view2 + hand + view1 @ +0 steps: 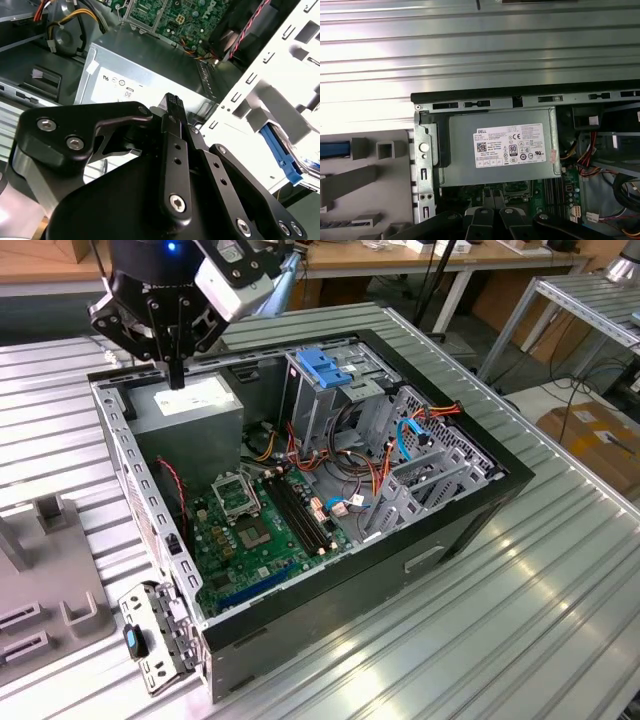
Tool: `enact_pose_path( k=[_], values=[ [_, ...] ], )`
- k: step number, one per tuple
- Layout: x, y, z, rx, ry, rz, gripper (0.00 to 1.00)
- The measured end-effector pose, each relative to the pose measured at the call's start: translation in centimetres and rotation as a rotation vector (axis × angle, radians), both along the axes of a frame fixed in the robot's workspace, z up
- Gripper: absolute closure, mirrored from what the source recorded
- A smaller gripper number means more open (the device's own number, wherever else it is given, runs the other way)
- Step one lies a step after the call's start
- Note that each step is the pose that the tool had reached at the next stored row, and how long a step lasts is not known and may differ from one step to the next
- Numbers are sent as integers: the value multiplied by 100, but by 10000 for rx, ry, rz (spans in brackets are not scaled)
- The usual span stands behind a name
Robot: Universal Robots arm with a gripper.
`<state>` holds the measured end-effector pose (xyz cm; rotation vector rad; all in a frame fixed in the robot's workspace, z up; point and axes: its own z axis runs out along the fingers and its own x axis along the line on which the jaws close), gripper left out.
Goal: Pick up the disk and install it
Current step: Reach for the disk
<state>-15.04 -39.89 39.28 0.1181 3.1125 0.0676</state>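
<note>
Grey power-supply box [190, 412]: white-labelled metal, in a corner of the open black computer case [505, 478].
My gripper [177, 380]: over it, jaws pressed together, empty.

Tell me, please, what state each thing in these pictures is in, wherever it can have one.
Computer case: lying on its side, side panel off, inside exposed.
Gripper: shut, holding nothing, just above the power supply.
Power supply: seated in the corner of the case.
Processor socket: bare, no cooler on it.
Blue latch: in place on top of the grey drive cage.
</note>
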Motion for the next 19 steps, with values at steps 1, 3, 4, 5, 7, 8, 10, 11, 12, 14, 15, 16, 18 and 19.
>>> enact_pose_path(
  k=[1,3,4,5,7,8,10,11,12,14,15,16,18,19],
  values=[
    [-10,0,-1,1,-1,0,89],
    [-33,0,-2,1,0,0,89],
    [-42,0,-2,0,0,0,89],
    [-60,0,-3,0,0,0,89],
    [-89,0,-4,0,0,1,89],
    [-105,0,-4,1,-1,1,89],
    [-134,0,-4,1,-1,1,89],
    [-143,0,-4,1,-1,0,89],
    [-151,0,-4,1,-1,1,89],
    [-157,0,-4,0,0,2,89],
    [-158,0,-4,1,-1,1,89],
    [-160,0,-4,1,0,1,89],
    [-162,0,-4,1,0,1,89],
    [-163,0,-4,0,0,1,89]
  ],
)
